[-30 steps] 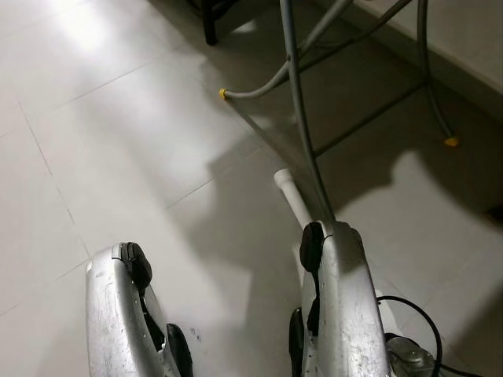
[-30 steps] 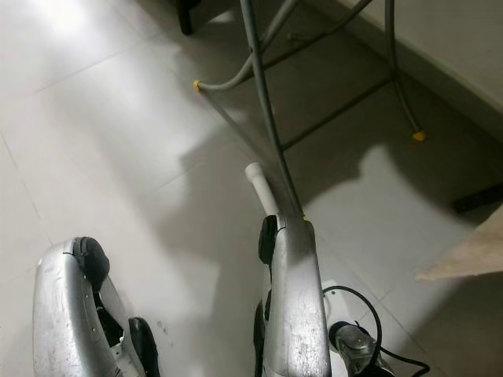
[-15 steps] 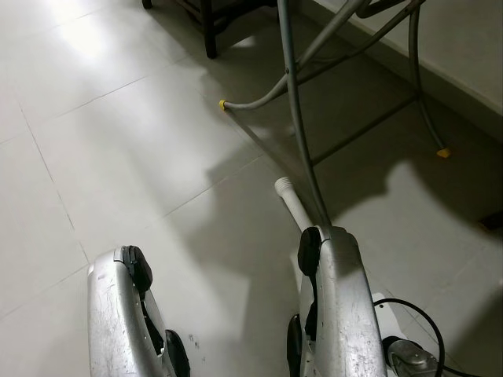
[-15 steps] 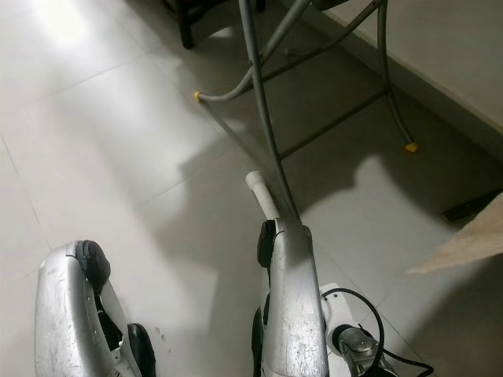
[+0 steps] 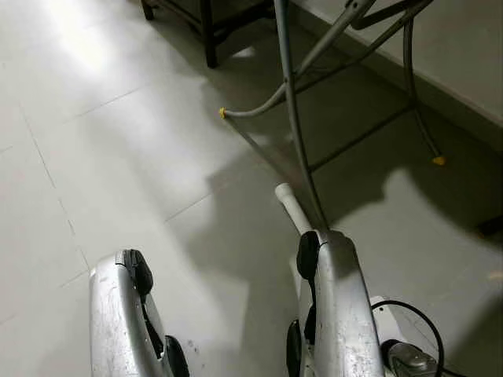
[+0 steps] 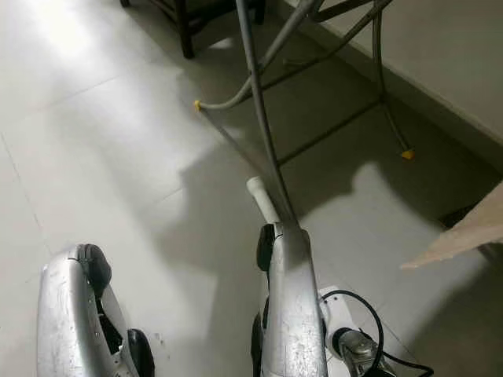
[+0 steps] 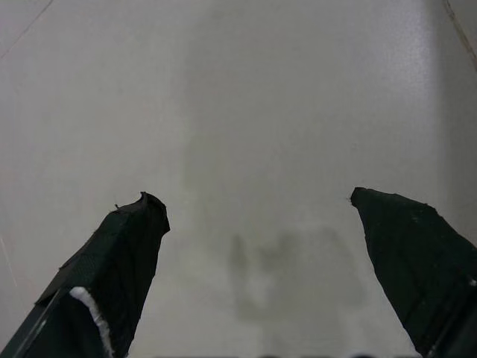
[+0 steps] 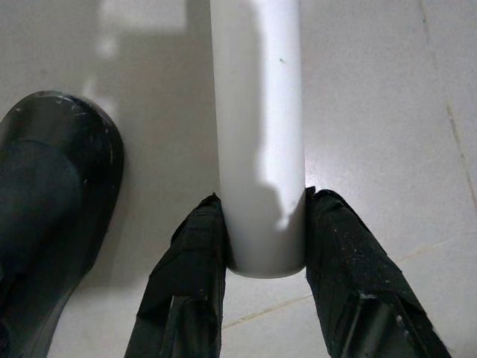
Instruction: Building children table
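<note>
My right tool (image 8: pixel 259 224) is clamped on a smooth white cylindrical table leg (image 8: pixel 257 134), one black finger (image 8: pixel 190 246) pressed against each side of it near its lower end. From my head camera, that white leg (image 5: pixel 291 206) sticks up and forward past the end of my silver right arm (image 5: pixel 339 314), its ridged tip hanging over the pale glossy tiled floor (image 5: pixel 118 157). My left tool (image 7: pixel 257 216) is spread wide with nothing between its fingers, pointing down at bare tile; my silver left arm (image 5: pixel 126 322) sits low beside the right one. Just ahead of the leg's tip stands a grey tubular metal frame (image 5: pixel 295 118) with yellow caps on its feet (image 5: pixel 222 113), set close to the light wall (image 5: pixel 464 47). A dark wooden furniture leg (image 5: pixel 209 39) stands further back. A rounded black shape (image 8: pixel 56 186) shows next to the leg in my right wrist camera; I can't tell what it is.
</note>
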Robot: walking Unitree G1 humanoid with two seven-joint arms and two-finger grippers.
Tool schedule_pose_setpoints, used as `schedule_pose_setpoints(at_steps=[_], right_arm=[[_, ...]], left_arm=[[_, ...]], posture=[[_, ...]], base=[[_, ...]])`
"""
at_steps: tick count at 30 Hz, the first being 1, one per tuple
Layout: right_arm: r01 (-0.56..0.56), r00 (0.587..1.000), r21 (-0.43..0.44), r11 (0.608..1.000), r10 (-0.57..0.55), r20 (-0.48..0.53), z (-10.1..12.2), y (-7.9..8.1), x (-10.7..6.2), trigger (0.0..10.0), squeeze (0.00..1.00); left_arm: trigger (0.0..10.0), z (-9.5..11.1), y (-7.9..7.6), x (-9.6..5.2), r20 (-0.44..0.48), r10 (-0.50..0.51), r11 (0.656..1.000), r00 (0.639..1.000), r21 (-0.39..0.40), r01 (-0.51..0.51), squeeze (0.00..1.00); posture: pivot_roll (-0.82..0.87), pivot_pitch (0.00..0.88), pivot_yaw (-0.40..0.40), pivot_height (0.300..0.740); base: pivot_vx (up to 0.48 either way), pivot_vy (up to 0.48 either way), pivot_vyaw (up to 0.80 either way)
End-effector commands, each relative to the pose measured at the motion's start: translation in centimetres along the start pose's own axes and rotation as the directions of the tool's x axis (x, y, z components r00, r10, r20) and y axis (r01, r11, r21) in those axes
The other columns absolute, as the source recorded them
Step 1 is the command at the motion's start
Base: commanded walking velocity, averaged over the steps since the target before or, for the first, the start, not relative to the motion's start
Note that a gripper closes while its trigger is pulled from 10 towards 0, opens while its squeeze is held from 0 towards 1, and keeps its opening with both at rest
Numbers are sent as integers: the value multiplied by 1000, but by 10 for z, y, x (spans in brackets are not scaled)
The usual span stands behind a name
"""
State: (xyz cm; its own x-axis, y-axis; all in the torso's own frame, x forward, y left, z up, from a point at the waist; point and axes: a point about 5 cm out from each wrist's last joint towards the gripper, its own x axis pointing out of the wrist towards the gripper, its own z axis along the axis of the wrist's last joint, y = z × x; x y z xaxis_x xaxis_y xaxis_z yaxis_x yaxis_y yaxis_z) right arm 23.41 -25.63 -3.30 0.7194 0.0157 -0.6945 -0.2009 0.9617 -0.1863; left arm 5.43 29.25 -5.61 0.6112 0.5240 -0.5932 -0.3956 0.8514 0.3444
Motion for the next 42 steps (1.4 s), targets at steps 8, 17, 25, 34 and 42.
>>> schedule_pose_setpoints(at_steps=[8,17,25,34,42], right_arm=[[-69,996,43,997,71,-46,-20,13,-3,10000,0],[-67,996,39,997,69,-58,-22,12,-4,10000,0],[-65,996,38,997,67,-54,-21,12,-4,10000,0],[-58,997,23,998,59,-55,-21,12,-4,10000,0],[2,989,36,999,4,-150,-42,4,-11,10000,0]], left_arm=[[10000,-18,-1,-8,-56,0,1000,998,7,0,0],[10000,-23,2,-10,-61,4,1000,998,15,-3,0],[10000,-23,3,-10,-61,3,1000,998,22,-1,0],[10000,-23,5,-11,-55,3,1000,999,25,-1,0],[10000,-24,4,-12,-53,2,1000,999,28,0,0]], posture=[[22,279,-26,319],[24,283,-23,359],[28,286,-19,389],[30,288,-17,419],[30,300,-20,444]], base=[[0,0,0],[0,0,0],[0,0,0],[0,0,0],[0,0,0]])
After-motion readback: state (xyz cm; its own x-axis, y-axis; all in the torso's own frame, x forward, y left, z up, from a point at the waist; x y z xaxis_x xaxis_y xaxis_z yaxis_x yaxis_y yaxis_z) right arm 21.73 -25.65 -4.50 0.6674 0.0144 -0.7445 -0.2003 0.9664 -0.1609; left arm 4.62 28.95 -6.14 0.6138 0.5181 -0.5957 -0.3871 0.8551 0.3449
